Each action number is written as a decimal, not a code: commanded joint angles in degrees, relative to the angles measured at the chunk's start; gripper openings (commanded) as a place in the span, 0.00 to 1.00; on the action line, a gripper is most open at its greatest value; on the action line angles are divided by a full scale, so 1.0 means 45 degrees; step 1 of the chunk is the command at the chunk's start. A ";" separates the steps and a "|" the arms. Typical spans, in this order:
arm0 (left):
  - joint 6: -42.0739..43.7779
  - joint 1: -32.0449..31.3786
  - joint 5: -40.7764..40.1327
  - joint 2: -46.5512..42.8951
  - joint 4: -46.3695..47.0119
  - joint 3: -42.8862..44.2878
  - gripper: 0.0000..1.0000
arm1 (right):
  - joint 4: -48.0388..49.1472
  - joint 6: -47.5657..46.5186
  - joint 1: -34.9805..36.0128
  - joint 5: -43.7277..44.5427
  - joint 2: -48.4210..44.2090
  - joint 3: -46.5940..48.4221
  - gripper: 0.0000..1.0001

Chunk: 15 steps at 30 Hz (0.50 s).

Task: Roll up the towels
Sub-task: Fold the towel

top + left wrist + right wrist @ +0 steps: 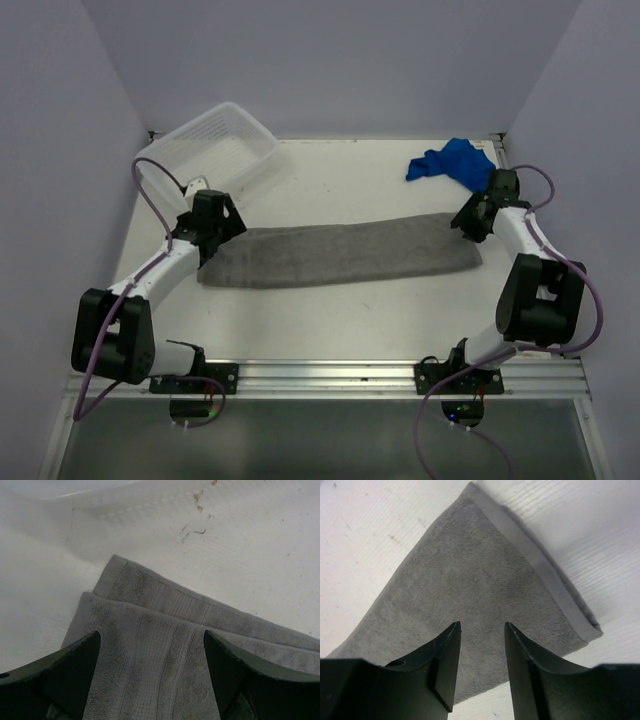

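From above, the left tool (213, 226) sits over the 9 o'clock end of the grey towel (340, 252) and the right tool (478, 221) over its 3 o'clock end. The towel lies flat on the bench (340, 325), its long axis running 9 to 3 o'clock. The blue towel (450, 162) is bunched at 1 o'clock, just beyond the right tool. A white basket (215, 140) leans tilted at 11 o'clock.

In the left wrist view, the left tool (151, 637) gapes wide with nothing gripped. The folded towel end (150, 605) spans between its fingers (65, 675).

In the right wrist view, the right tool (481, 626) is partly open and holds nothing. The towel's hemmed corner (470, 570) points to 12 o'clock.
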 commanded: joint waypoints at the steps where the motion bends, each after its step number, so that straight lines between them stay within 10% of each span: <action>1: -0.0376 0.0126 0.0098 0.0608 0.0661 0.0167 0.87 | 0.0487 -0.0280 0.0793 0.0006 -0.0068 -0.0067 0.42; 15: -0.0845 0.0126 -0.0742 0.2485 0.0486 0.0715 0.64 | 0.1151 0.0091 0.1615 -0.0521 0.0284 -0.0907 0.29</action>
